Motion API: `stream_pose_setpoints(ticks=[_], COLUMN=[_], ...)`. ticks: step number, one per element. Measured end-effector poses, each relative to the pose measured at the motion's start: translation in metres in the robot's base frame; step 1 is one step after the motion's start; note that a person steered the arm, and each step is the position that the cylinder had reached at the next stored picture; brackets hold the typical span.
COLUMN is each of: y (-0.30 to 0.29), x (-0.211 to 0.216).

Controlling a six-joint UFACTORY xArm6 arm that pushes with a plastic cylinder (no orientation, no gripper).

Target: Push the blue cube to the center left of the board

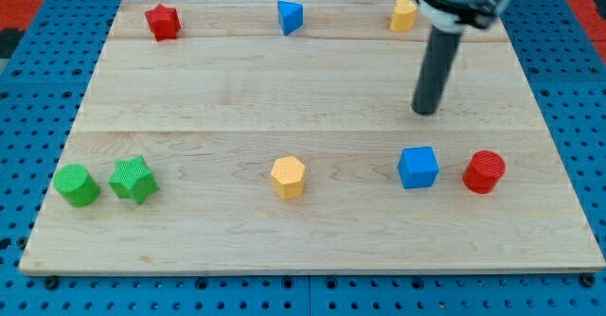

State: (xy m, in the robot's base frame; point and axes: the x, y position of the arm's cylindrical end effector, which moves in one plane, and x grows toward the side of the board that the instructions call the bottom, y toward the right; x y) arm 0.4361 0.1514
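**Visitor:** What is on the surface right now?

**Onlooker:** A pale wooden board with eight small blocks. Along the view's top: a red star, a blue triangular block and a yellow block. Along the lower part: a green cylinder just beside a green star, a yellow hexagon in the middle, then the blue cube with a red cylinder near it on the view's right.

**Visitor:** And the arm?

**Onlooker:** It has no gripper, so nothing opens or closes; it ends in a dark rod. My tip is moving quickly just over the board above the blue cube, apart from it, touching nothing.

**Visitor:** Why there?

**Onlooker:** I judge it is lining up. The cube must travel toward the view's left, so the tip likely needs to come down on the cube's right side, between cube and red cylinder. The yellow hexagon sits near a straight leftward path.
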Motion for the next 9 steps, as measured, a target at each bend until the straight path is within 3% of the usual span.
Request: stream_pose_setpoints(ticks=[1,2,3,4,5,7,8,9], y=[0.009,-0.040,-0.141,-0.070,-0.095,-0.116,-0.112,-0.167], x=[0.052,0.068,0.070,0.122,0.174,0.138,0.152,0.163])
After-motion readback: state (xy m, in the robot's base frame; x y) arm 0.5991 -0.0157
